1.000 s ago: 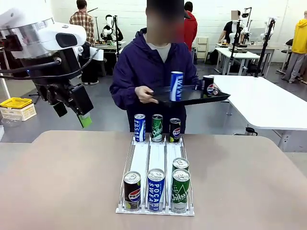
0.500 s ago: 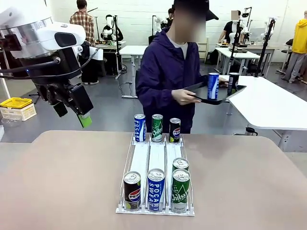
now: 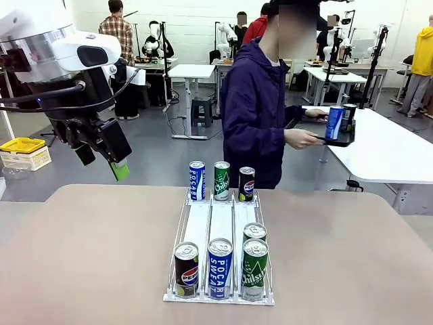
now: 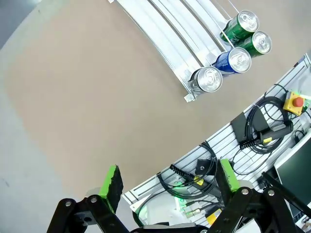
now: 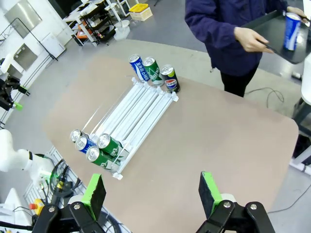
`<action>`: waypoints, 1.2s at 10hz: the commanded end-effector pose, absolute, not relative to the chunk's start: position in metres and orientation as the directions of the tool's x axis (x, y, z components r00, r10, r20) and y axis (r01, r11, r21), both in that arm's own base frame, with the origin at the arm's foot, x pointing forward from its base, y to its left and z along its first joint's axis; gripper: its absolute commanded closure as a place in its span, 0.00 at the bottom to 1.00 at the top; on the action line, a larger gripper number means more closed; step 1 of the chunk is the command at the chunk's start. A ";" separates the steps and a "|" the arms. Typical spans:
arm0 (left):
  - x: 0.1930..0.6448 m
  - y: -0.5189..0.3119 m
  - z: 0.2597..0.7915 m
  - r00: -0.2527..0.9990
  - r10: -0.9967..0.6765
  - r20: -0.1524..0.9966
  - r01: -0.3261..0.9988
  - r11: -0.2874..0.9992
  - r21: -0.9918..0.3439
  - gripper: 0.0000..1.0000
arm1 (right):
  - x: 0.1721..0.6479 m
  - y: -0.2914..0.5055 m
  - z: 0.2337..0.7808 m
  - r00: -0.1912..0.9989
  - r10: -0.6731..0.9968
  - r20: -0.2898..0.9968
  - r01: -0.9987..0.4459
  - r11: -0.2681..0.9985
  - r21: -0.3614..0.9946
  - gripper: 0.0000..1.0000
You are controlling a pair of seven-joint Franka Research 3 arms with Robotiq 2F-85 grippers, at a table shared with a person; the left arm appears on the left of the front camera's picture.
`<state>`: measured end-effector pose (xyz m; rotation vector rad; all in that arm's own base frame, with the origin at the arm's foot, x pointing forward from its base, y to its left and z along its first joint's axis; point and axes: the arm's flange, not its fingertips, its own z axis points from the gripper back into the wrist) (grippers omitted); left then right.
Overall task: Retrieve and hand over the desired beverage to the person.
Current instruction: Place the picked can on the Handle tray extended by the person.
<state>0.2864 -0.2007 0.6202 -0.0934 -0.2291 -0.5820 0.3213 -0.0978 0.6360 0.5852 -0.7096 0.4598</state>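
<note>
Carried aside by the person (image 3: pixel 256 115) is a tray (image 3: pixel 338 139); both pincers (image 3: pixel 101 162) (image 5: pixel 150 191) are held spread, no can yet requested.

dark navy hoodie (image 3: pixel 254 115), black tray (image 3: pixel 336 140), tan table (image 3: pixel 101 257), green-padded grippers.

It was a big robot lab: white work tables (image 3: pixel 379 145) stood all around, other people worked at far desks (image 3: pixel 193 70), and cables (image 4: pixel 262 131) lay near.
</note>
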 end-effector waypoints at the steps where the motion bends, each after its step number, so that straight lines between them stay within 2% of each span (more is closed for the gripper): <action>1: 0.286 -0.202 0.620 0.813 -0.531 0.238 0.550 0.835 -0.016 0.00 | 0.325 -0.098 0.636 0.655 0.188 0.732 -0.597 0.722 0.350 0.00; 6: 0.287 -0.191 0.620 0.790 -0.552 0.268 0.580 0.814 -0.032 0.00 | 0.325 -0.098 0.636 0.655 0.188 0.732 -0.597 0.722 0.350 0.00; 7: 0.287 -0.162 0.624 0.719 -0.598 0.354 0.663 0.743 -0.092 0.00 | 0.325 -0.098 0.636 0.655 0.188 0.732 -0.597 0.722 0.350 0.00; 9: 0.280 -0.095 0.631 0.630 -0.569 0.529 0.728 0.670 -0.145 0.00 | 0.325 -0.098 0.636 0.655 0.188 0.732 -0.597 0.722 0.350 0.00; 12: 0.271 -0.023 0.634 0.630 -0.507 0.588 0.747 0.602 -0.282 0.00 | 0.325 -0.098 0.636 0.655 0.188 0.732 -0.597 0.722 0.350 0.00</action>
